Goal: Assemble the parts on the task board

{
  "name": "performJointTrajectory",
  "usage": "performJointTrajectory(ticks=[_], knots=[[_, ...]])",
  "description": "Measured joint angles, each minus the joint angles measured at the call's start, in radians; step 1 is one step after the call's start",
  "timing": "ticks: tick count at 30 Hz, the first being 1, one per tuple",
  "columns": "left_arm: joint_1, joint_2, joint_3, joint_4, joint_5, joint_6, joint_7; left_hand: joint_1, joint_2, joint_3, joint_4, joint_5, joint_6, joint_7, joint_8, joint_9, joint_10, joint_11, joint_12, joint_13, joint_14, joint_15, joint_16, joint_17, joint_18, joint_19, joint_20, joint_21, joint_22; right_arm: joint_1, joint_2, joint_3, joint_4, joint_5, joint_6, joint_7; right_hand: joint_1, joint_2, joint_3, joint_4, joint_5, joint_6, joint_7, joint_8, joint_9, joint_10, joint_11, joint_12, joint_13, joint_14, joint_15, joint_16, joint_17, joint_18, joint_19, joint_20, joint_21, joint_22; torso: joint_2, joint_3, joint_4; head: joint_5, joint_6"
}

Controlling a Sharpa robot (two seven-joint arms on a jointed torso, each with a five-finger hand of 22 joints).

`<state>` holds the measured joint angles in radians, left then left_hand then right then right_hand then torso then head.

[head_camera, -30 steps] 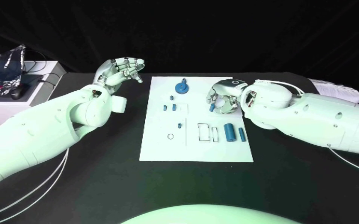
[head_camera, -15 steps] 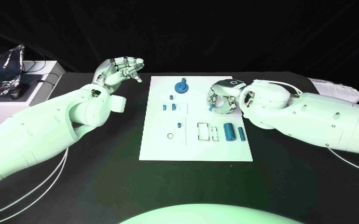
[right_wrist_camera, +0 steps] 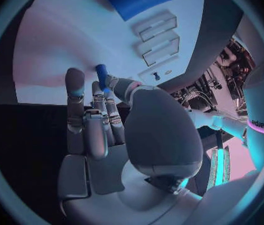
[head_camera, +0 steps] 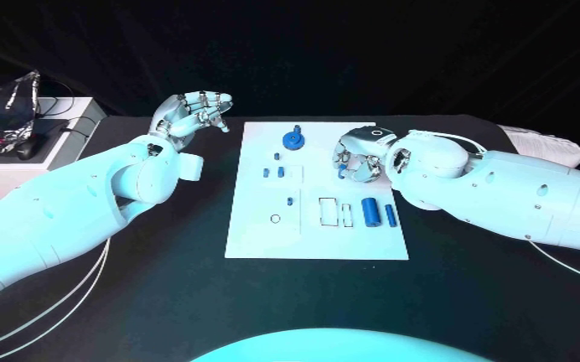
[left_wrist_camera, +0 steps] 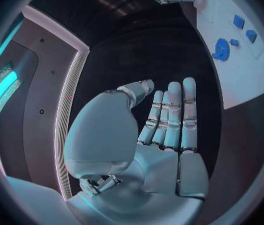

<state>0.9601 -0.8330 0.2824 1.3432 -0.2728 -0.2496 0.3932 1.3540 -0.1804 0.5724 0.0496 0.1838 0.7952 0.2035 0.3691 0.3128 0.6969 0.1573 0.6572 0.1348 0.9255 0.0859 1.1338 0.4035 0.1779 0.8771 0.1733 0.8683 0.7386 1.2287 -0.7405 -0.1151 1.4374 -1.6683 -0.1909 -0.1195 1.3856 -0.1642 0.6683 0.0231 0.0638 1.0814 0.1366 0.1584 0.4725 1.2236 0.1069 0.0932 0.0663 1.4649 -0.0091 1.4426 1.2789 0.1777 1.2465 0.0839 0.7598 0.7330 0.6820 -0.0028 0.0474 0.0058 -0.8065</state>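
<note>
The white task board (head_camera: pixel 314 245) lies mid-table. On it are a blue round knob (head_camera: pixel 294 138), several small blue pegs (head_camera: pixel 274 173), a large blue cylinder (head_camera: pixel 370 212) and a thinner one (head_camera: pixel 391 215) beside empty rectangular slots (head_camera: pixel 328 213). My right hand (head_camera: pixel 360 157) hovers over the board's far right part and pinches a small blue peg (head_camera: pixel 344 162) (right_wrist_camera: pixel 101 76) between thumb and finger. My left hand (head_camera: pixel 194 115) (left_wrist_camera: pixel 163 130) is raised off the board's far left corner, fingers extended, holding nothing.
A white box (head_camera: pixel 54 140) with cables and a bag sits at the table's left edge. A pale object (head_camera: pixel 532 139) lies at the far right. Bare black table (head_camera: pixel 181 295) surrounds the board.
My right hand has closed a little more on the pinched peg. The left hand has stayed in place.
</note>
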Motion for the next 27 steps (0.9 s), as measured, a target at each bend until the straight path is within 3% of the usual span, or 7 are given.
performJointTrajectory(ticks=[6, 19, 23, 27], knots=[[0.000, 0.001, 0.000, -0.002, 0.000, 0.000, 0.000, 0.000, 0.000, 0.000, 0.000, 0.000, 0.000, 0.000, 0.000, 0.000, 0.000, 0.000, 0.000, 0.000, 0.000, 0.000, 0.000, 0.000, 0.000, 0.000, 0.000, 0.000, -0.001, 0.002, -0.020, 0.001, 0.035, -0.009, -0.035, -0.005, -0.001, 0.001, 0.001, -0.001, -0.001, 0.000, 0.000, 0.000, 0.004, 0.000, 0.001, 0.000, 0.001, 0.000, 0.000, 0.000, -0.001, 0.000, 0.000, 0.000, 0.000, -0.001, -0.001, 0.0000, -0.0003, 0.003, 0.000], [-0.001, 0.007, 0.000, -0.011, 0.000, 0.000, 0.000, 0.004, 0.004, 0.000, 0.000, 0.000, 0.000, 0.000, 0.005, -0.001, -0.004, -0.004, 0.004, -0.001, -0.004, -0.004, 0.000, 0.000, 0.000, 0.000, 0.000, 0.000, -0.001, 0.058, -0.072, 0.023, 0.201, -0.013, -0.076, -0.022, -0.001, 0.001, 0.006, -0.007, -0.007, 0.007, 0.001, 0.000, 0.004, 0.002, 0.002, -0.003, 0.001, 0.000, 0.000, 0.000, -0.001, 0.000, 0.000, 0.000, 0.004, 0.007, -0.002, -0.0007, -0.0015, 0.011, 0.005], [-0.001, 0.010, 0.000, -0.011, 0.000, 0.001, 0.000, 0.004, 0.004, -0.002, -0.002, 0.000, 0.000, 0.000, 0.005, -0.002, -0.004, -0.004, 0.004, -0.001, -0.004, -0.004, 0.000, 0.000, 0.000, 0.000, 0.000, 0.000, -0.001, 0.052, -0.053, 0.020, 0.235, -0.013, -0.097, -0.023, -0.001, 0.001, 0.007, -0.007, -0.008, 0.007, 0.001, 0.001, 0.005, 0.003, 0.004, -0.004, 0.001, 0.000, 0.000, 0.000, -0.001, 0.000, 0.002, -0.002, 0.011, 0.014, -0.002, -0.0009, -0.0028, 0.012, 0.007], [-0.001, 0.012, 0.000, -0.011, 0.000, 0.001, 0.000, 0.004, 0.004, -0.003, -0.003, 0.000, 0.000, 0.000, 0.009, -0.003, -0.004, -0.004, 0.004, -0.001, -0.004, -0.004, 0.000, 0.000, 0.000, 0.000, 0.000, 0.000, -0.002, 0.022, -0.015, 0.010, 0.255, -0.016, -0.125, -0.020, -0.001, 0.001, 0.008, -0.008, -0.004, 0.007, 0.001, 0.003, 0.006, 0.003, 0.004, -0.003, 0.001, 0.000, 0.000, 0.000, 0.001, 0.000, 0.004, -0.004, 0.012, 0.018, -0.002, -0.0007, -0.0035, 0.014, 0.009]])
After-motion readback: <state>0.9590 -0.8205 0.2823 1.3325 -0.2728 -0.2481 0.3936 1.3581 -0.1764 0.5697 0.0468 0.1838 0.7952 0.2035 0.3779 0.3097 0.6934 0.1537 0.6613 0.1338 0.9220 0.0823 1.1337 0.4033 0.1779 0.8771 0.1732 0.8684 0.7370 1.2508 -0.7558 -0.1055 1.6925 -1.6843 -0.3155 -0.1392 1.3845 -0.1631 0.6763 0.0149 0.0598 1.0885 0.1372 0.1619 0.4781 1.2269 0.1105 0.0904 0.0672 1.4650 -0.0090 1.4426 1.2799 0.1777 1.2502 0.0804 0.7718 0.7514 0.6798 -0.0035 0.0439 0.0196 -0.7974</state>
